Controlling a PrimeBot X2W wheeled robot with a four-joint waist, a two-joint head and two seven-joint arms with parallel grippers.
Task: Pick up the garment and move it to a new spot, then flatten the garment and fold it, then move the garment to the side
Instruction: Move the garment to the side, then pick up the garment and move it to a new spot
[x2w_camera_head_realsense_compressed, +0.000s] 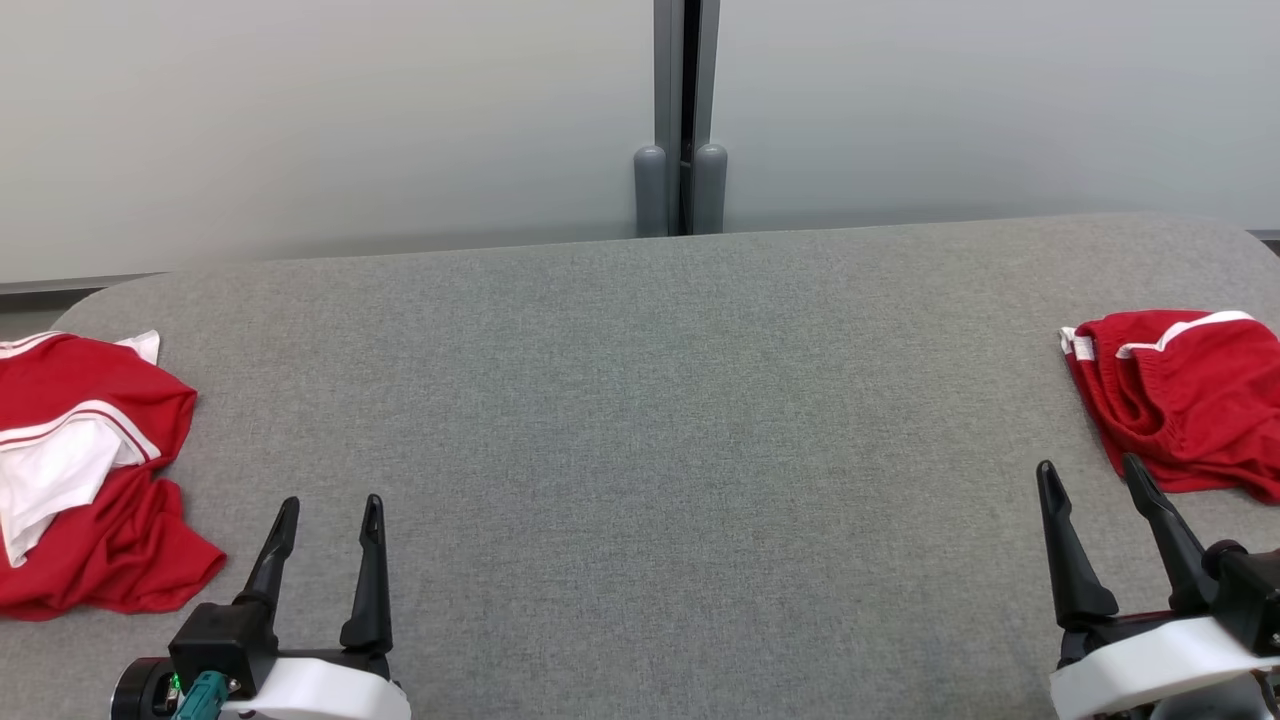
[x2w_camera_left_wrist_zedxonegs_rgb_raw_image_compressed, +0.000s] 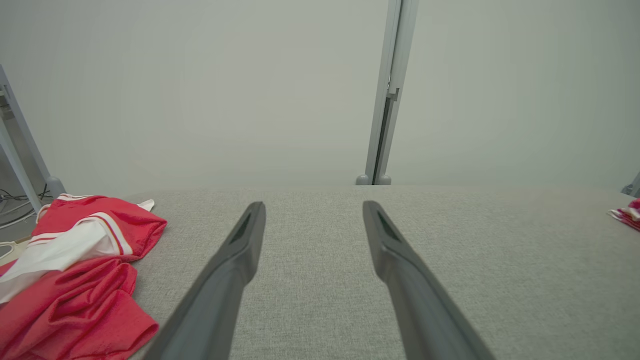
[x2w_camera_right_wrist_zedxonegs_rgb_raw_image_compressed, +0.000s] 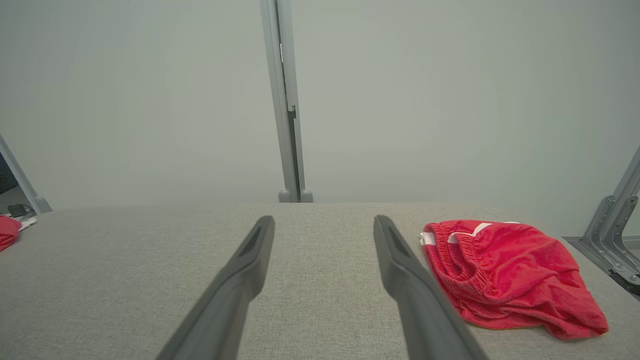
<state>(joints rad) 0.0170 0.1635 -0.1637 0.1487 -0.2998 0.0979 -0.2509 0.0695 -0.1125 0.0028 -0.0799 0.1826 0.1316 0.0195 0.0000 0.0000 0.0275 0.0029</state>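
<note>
Grey table (x2w_camera_head_realsense_compressed: 640, 420), seen from the robot's head. A crumpled red-and-white shirt (x2w_camera_head_realsense_compressed: 120, 520) lies at the table's left end, just outside the left gripper (x2w_camera_head_realsense_compressed: 332, 500) and apart from it. Bunched red shorts (x2w_camera_head_realsense_compressed: 1190, 400) lie at the table's right end, close beside the right gripper (x2w_camera_head_realsense_compressed: 1088, 462) on its outer side. Both grippers are over the table's near edge, fingers spread wide and holding nothing.
</note>
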